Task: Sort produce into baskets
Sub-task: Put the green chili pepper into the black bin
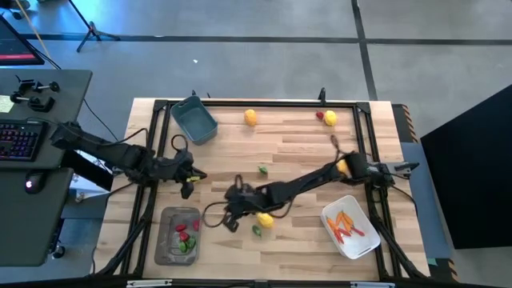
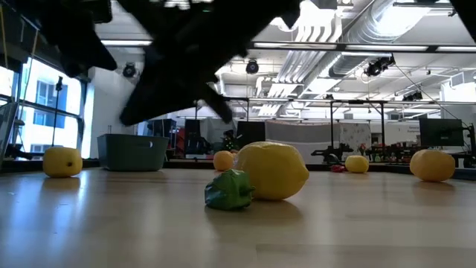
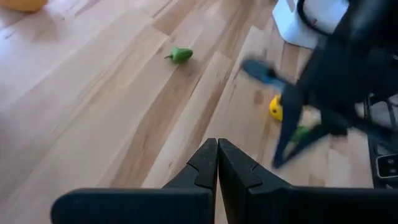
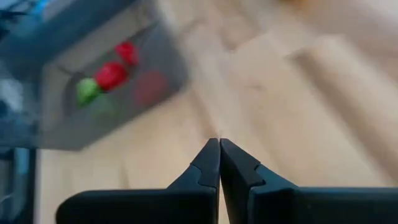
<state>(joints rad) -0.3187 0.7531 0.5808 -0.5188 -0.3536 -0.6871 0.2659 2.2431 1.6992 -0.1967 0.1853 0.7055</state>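
The right gripper (image 1: 232, 218), fingers pressed together on nothing, hangs low near the table's middle front; the smooth yellow plastic lemon (image 1: 265, 220) and the small green toy pepper (image 1: 257, 230) touching it lie just beside it, towards the white rectangular tub (image 1: 366, 244), so this arm is the nearer. That arm reaches long and flat across the wooden table (image 1: 304, 148) towards the shallow grey tray (image 1: 165, 250); the left gripper (image 1: 192, 178), also shut and empty, is in motion farther back, left of centre.

The wooden table (image 1: 296, 152) bears three baskets (image 1: 194, 120), lemons (image 1: 250, 117) and green pieces (image 1: 262, 169).
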